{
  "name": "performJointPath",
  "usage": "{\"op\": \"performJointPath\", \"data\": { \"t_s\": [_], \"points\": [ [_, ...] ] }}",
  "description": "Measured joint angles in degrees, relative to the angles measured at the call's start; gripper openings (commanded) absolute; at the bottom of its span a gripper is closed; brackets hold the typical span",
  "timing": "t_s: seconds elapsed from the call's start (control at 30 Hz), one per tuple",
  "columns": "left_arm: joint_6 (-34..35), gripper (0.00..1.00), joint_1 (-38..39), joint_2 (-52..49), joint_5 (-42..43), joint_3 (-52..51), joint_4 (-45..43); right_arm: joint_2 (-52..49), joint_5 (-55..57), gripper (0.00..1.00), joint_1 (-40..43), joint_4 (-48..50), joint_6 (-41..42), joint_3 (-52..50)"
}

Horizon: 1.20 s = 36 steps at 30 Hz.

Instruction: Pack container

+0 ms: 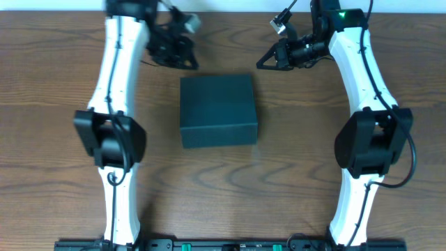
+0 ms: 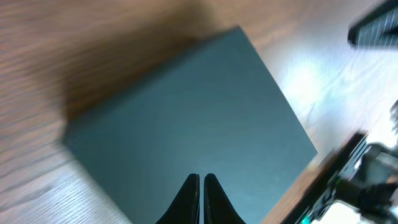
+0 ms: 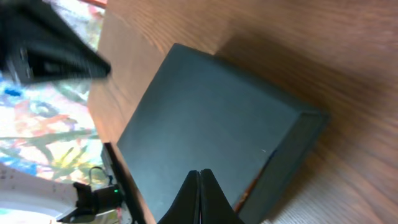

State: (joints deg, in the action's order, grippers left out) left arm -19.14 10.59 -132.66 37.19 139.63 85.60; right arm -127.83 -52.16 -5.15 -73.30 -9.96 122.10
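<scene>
The container (image 1: 218, 110) is located at the middle of the table (image 1: 63, 174), resting flat, with its lid apparently down. The left gripper (image 2: 201, 185) is seen with its fingers pressed together and nothing held. The right gripper (image 3: 200, 182) is likewise closed and empty. Both are positioned near the far side of the box, apart from it.

The following faults are to be expected:

- If the lid edge is approached with the fingers closed, the box is likely to be pushed across the smooth wood rather than opened, since it is not braced by anything.
- If only one side is lifted, the box may be tipped or rotated.
- If both arms are brought in over the lid together, contact between the two grippers is possible.
- The lid seam cannot be made out clearly, so the edge may be missed.
</scene>
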Motion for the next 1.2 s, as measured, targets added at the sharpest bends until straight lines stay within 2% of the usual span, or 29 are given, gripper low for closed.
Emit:
{"op": "performJointPath", "data": {
  "t_s": [0.27,0.5,0.93,1.2],
  "points": [
    [-2.54,0.06,11.23,0.00,-10.91,-0.44,0.90,9.25,5.88,0.02,6.34,0.85,-1.49,-0.04],
    [-2.45,0.06,14.40,0.02,-18.14,-7.87,-0.79,18.88,7.26,0.02,11.04,0.24,-5.77,-0.02],
    [-2.32,0.06,14.67,2.05,-19.58,-19.74,-7.74,22.91,7.43,0.02,11.21,-7.65,-9.99,-0.02],
    [-2.29,0.06,14.67,2.78,-19.54,-21.22,-9.22,22.93,7.43,0.01,11.04,-13.99,-10.21,-0.02]
  ]
}}
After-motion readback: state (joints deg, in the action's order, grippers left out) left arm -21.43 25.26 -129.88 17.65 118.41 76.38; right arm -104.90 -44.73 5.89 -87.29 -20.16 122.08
